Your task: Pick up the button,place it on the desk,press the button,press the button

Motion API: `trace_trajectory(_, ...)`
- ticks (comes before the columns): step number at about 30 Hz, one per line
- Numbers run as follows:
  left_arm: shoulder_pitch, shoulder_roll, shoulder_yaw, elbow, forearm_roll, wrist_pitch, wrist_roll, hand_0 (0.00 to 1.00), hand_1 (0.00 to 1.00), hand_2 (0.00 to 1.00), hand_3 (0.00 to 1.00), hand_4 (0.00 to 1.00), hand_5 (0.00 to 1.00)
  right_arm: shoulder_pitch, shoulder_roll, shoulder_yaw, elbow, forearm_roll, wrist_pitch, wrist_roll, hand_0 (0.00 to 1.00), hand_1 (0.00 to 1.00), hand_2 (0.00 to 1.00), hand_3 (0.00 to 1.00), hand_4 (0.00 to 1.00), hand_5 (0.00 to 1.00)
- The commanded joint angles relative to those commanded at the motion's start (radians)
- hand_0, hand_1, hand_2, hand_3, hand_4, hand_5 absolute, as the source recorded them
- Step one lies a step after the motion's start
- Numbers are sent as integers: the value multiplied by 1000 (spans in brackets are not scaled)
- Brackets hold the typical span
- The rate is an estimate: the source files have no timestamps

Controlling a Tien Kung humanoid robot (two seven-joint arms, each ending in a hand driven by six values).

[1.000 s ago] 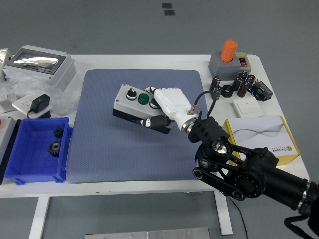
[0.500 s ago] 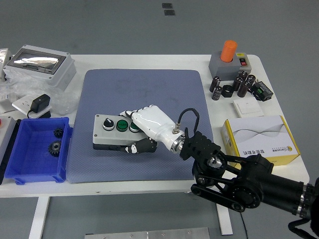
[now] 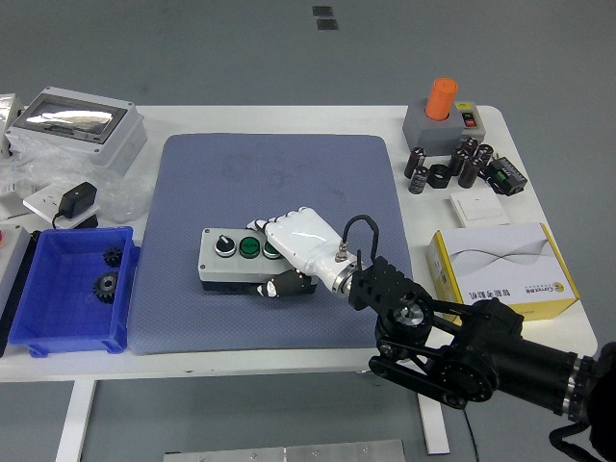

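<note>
White desk [image 3: 289,120] on a grey floor, and most of its middle lies under a blue-grey mat [image 3: 279,183]. Near the mat's middle we see the button box [image 3: 231,260] lying flat, with a black knob and a green button on top. The right hand [image 3: 298,250] covers the box's right end, its white fingers [image 3: 265,223] curled over the top and the thumb at the front face, gripping it. At the desk's left front corner sits a blue bin [image 3: 67,318] with two dark gears [image 3: 104,274] inside. A clear-lidded grey case [image 3: 77,125] stands at the far left corner.
</note>
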Motion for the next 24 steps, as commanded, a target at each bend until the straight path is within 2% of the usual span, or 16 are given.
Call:
trace_trajectory(4,-2,0,-5,4,6,-3,-8,669,661,624,752,876,634,2,-1,2,-2,4,29,-11,77,234,278,456,389,2)
trace_trajectory(5,-2,0,-7,5,8,-4,-10,669,660,624,751,876,637,2,-2,3,-3,5,36,-14,181,360,422,494,599,2)
trace_trajectory(10,-5,-1,-11,7,14,-4,-15,669,660,624,751,876,637,3,-3,6,-5,11,58,-26,181,360,422,494,599,2)
trace_trajectory(11,-5,-1,-12,7,16,-3,-15,669,658,624,751,875,637,3,-3,6,-5,11,60,-29,569,648,656,653,731,148)
trace_trajectory(16,-3,0,-12,5,16,-1,-13,669,658,624,751,875,637,0,-5,17,-2,9,70,-41,569,648,656,653,731,148)
trace_trajectory(17,-3,0,-13,5,17,-2,-14,668,659,623,751,875,638,-1,-5,19,-1,7,71,-42,753,752,761,828,903,329)
trace_trajectory(22,-3,0,-21,4,17,-12,-33,668,659,623,751,875,638,-3,-6,28,2,-1,78,-45,753,752,761,828,903,329)
trace_trajectory(23,-3,-1,-23,3,17,-14,-38,673,660,624,751,875,639,-3,-6,31,3,-3,80,-45,820,804,828,977,966,415)
trace_trajectory(24,-3,-1,-24,3,16,-16,-41,673,660,624,751,875,639,-3,-6,32,4,-5,81,-45,820,804,828,977,966,415)
